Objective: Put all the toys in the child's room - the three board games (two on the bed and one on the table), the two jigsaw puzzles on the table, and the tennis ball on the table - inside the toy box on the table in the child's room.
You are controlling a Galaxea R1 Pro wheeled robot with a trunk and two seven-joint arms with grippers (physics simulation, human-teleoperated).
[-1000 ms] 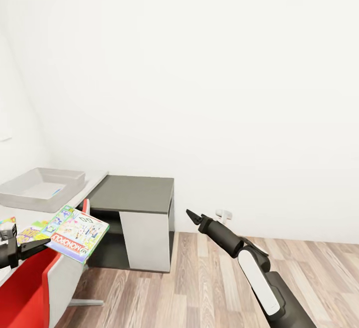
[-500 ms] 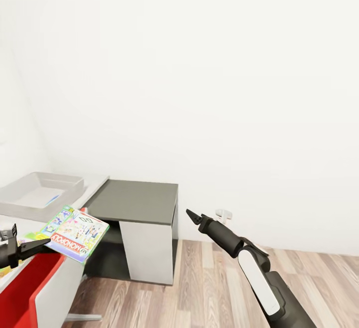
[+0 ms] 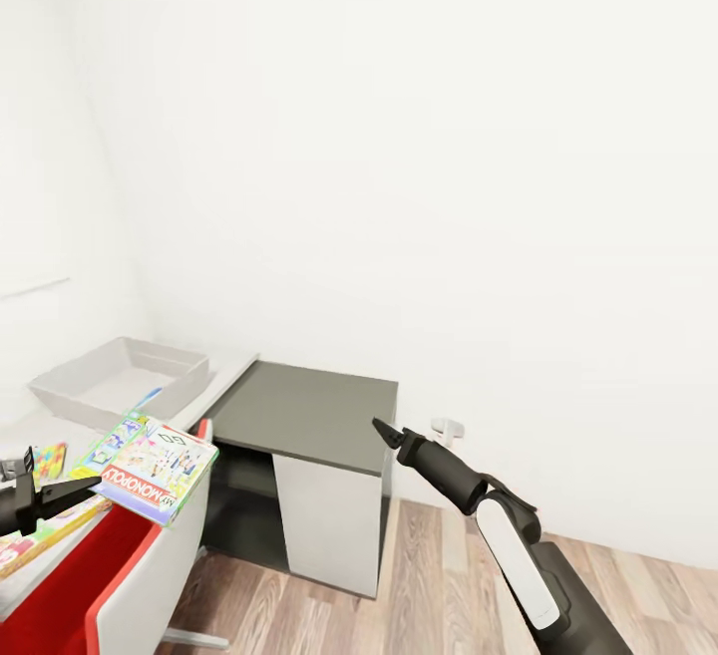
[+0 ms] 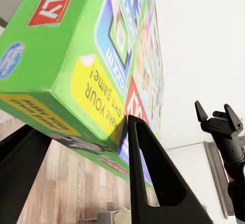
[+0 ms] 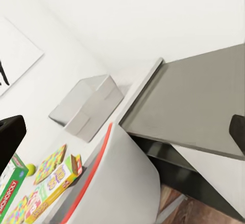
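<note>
My left gripper [image 3: 88, 484] is shut on the edge of a green-edged board game [image 3: 152, 464] with a red banner, held tilted in the air over a red chair; the wrist view shows its fingers [image 4: 153, 183] clamping the box [image 4: 87, 55]. The light-grey toy box [image 3: 122, 381] sits on the white table [image 3: 231, 374] beyond it, a blue sliver inside. On the table lie a mosaic jigsaw puzzle [image 5: 49, 163], a yellow-edged flat box [image 5: 57, 183] and the tennis ball [image 5: 30, 169]. My right gripper [image 3: 380, 427] hangs open and empty over the floor.
A lower dark-grey-topped cabinet [image 3: 309, 414] adjoins the table's end against the white wall. A red-and-white chair [image 3: 125, 560] stands below the held game. Wood-plank floor [image 3: 419, 585] stretches to the right of the cabinet.
The whole picture has shifted right, so the camera has turned left. Both arms hold the same pose, with the board game still in the left gripper.
</note>
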